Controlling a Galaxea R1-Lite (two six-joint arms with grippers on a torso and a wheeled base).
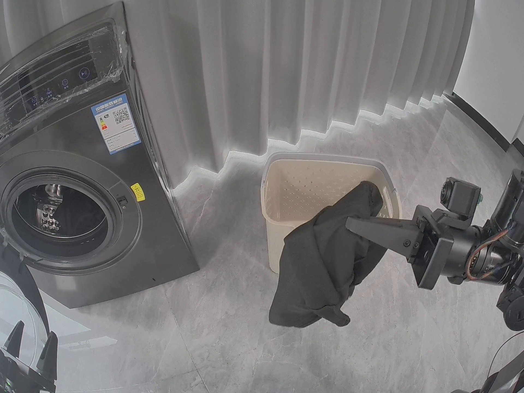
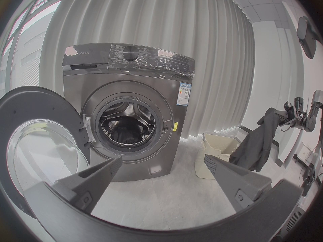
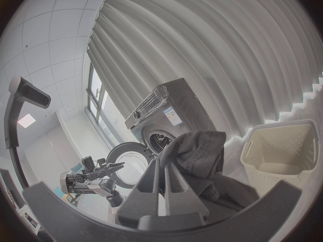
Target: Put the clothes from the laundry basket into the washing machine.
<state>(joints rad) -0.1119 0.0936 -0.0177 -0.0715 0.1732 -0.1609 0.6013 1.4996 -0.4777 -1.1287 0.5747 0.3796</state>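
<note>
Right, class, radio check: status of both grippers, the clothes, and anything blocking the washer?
Right gripper shut on dark garment, hanging above basket. Left gripper open, empty, by the door. Washing machine open; nothing in the way.

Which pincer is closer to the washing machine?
Left. The left pincer is by the open door of the washing machine; the right pincer holds a dark garment beside the laundry basket.

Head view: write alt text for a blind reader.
The right gripper holds a dark grey cloth garment, hanging beside a cream perforated plastic laundry basket. A grey front-loading washing machine stands at the left, door open.
</note>
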